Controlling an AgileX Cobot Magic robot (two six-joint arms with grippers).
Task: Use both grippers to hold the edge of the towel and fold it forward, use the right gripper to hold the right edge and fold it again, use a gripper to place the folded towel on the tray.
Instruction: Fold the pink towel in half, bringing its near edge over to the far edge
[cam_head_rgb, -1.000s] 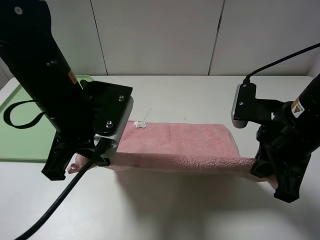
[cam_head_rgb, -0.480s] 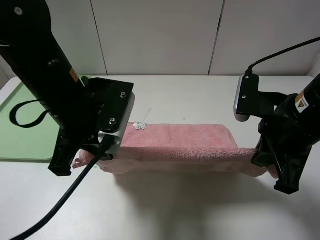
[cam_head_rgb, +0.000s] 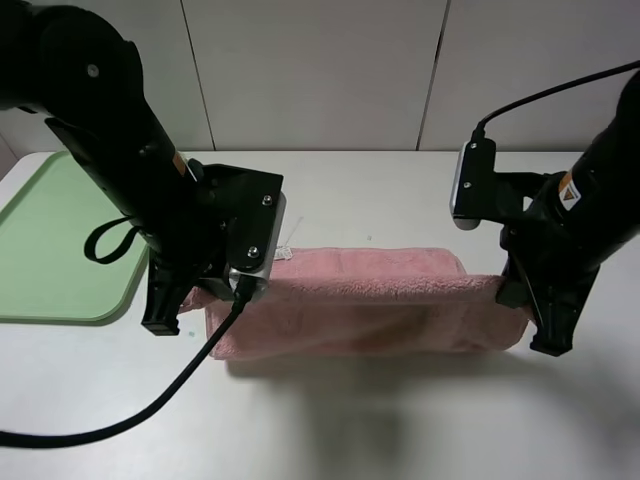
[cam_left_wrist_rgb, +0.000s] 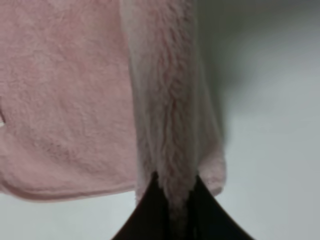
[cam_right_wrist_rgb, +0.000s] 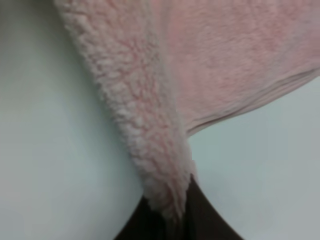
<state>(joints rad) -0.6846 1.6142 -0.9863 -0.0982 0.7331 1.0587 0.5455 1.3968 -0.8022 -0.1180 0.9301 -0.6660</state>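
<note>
The pink towel (cam_head_rgb: 370, 300) hangs lifted between my two grippers above the white table, its near edge raised and a flap drooping below. My left gripper (cam_head_rgb: 200, 298) is shut on the edge of the towel at its left end; the left wrist view shows the cloth (cam_left_wrist_rgb: 165, 125) pinched between the black fingers. My right gripper (cam_head_rgb: 512, 295) is shut on the right end; the right wrist view shows the fluffy hem (cam_right_wrist_rgb: 145, 130) clamped. The small white tag (cam_head_rgb: 282, 250) shows at the far left corner. The light-green tray (cam_head_rgb: 60, 240) lies at the far left.
A white wall panel stands behind the table. Black cables trail from both arms, one looping across the table's front left (cam_head_rgb: 130, 410). Bare table lies in front of the towel (cam_head_rgb: 400, 420).
Both grippers have moved away from the front edge and inward, carrying the towel's near edge over toward the far edge. The towel still hangs at about the same height and looks about as wide front to back.
</note>
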